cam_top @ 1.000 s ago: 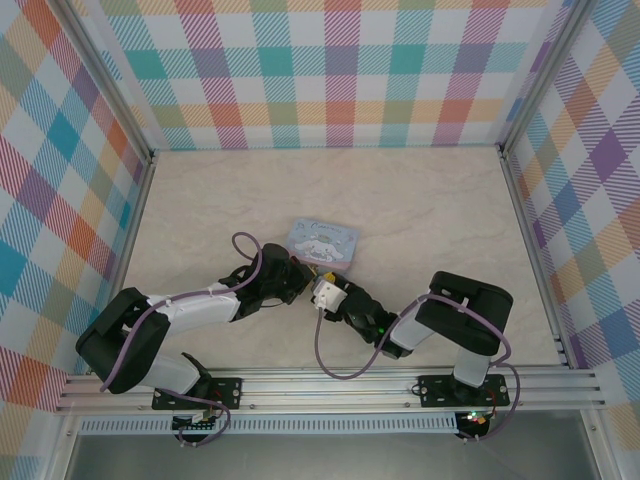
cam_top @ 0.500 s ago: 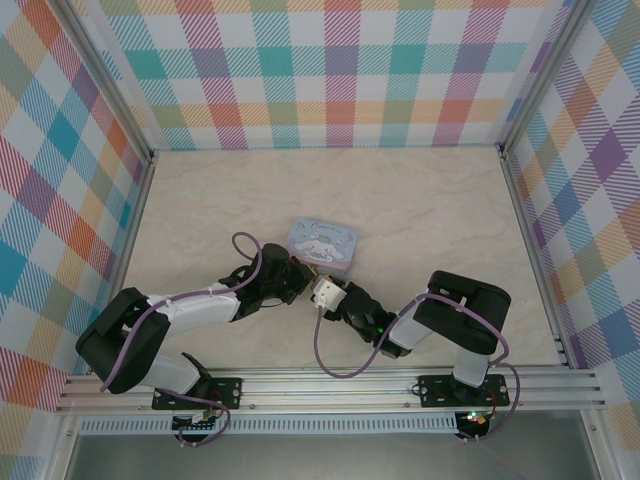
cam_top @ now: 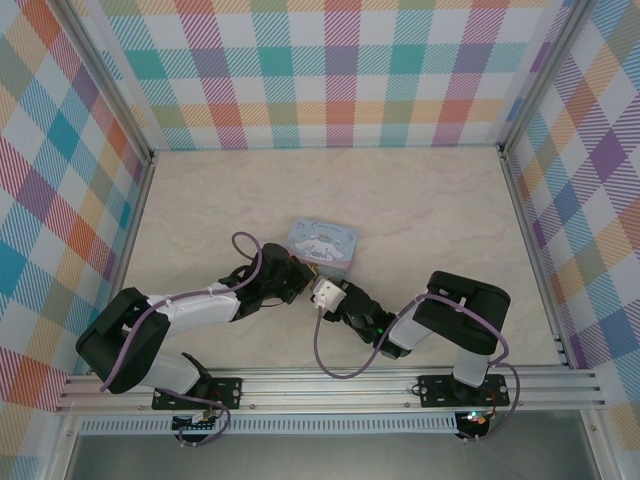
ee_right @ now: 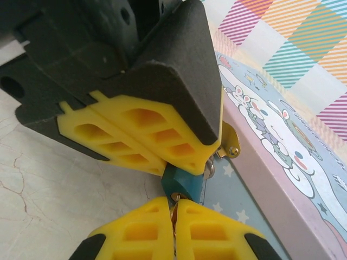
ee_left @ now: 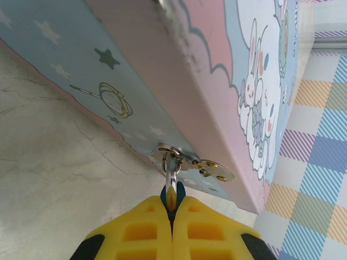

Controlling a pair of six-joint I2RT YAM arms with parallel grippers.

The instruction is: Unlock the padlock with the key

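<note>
The left gripper is clenched on the padlock, its yellow fingers pressed flat on either side of the teal body. The padlock hangs by its shackle from the hasp on the near side of the tin, which lies on the table between the two arms. The right gripper meets the padlock from the opposite side, tip to tip with the left one. Its fingers are closed on a thin brass sliver, probably the key, though little of it shows. The sliver's end touches the padlock's bottom.
</note>
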